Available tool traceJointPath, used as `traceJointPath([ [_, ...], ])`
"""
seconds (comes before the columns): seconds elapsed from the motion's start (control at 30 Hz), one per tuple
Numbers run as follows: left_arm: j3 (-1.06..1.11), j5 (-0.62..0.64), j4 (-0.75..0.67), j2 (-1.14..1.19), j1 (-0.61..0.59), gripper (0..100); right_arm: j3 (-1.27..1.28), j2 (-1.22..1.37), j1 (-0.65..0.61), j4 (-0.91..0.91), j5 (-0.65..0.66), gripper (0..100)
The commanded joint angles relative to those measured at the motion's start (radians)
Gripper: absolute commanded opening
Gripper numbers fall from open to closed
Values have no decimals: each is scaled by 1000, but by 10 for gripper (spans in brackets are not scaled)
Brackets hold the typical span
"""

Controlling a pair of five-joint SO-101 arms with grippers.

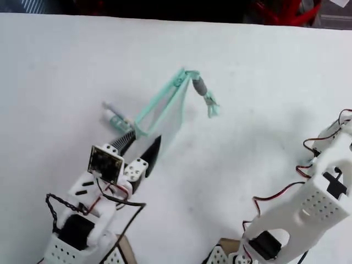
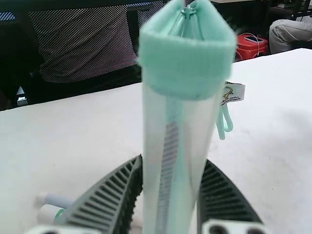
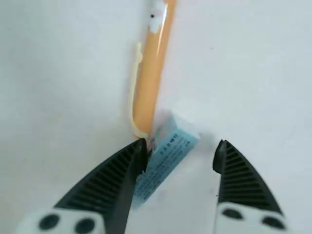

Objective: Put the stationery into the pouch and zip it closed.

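A see-through pouch (image 1: 165, 110) with mint green trim stands on edge, its zipper pull and loop (image 1: 208, 99) at the far end. My left gripper (image 1: 139, 145) is shut on the pouch's near end; in the left wrist view the pouch (image 2: 180, 122) rises between both fingers (image 2: 107, 200). A white and blue pen-like item (image 1: 115, 119) lies on the table beside the pouch. In the right wrist view my right gripper (image 3: 180, 156) is open just above the table over a light blue eraser (image 3: 165, 156), which touches one finger. An orange pen (image 3: 152, 68) lies end-on against the eraser.
The white table (image 1: 247, 66) has bare room in the middle and toward the far edge. My right arm (image 1: 316, 206) stands at the near right with red and black wires (image 1: 316, 148). Dark chairs and floor lie beyond the table's far edge.
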Motion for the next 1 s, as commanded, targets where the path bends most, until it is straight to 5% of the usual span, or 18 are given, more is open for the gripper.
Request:
traceJointPath([
  [0.0,-3,11,-8,10,-5,168,-8,-8,12,-30,-18,183],
  [0.23,-3,11,-8,10,1,168,-8,-8,12,-30,-12,26],
  [0.43,-3,11,-8,10,1,168,-34,-45,4,16,-8,17],
  [0.97,-3,18,-8,10,-5,173,-129,-888,-275,519,84,18],
])
